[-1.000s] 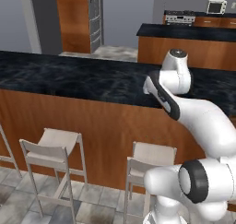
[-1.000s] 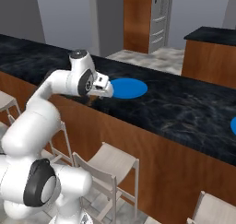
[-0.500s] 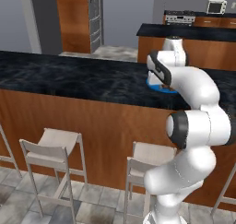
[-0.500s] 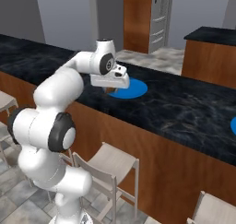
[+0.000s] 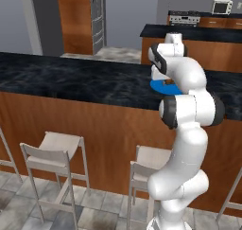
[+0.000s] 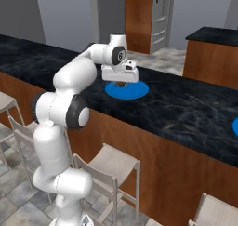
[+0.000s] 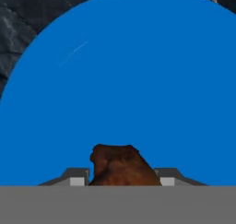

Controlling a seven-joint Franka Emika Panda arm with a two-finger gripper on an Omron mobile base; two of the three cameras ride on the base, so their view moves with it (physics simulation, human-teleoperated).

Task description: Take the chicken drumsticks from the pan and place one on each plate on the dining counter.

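Observation:
My gripper is shut on a brown chicken drumstick, whose narrow end sticks out between the fingers. It hangs just above a bright blue plate on the black marbled dining counter. From the right base view the gripper points down over the middle of this plate. In the left base view the arm hides most of the plate. A second blue plate lies at the counter's far right. The pan is out of view.
White stools stand along the wooden front of the dining counter. Behind it is a floor aisle, then another dark-topped counter with a microwave, and a steel fridge.
The arm has swung forward from the counter's near edge to above the blue plate, carrying the drumstick. The jaws have kept the same grip.

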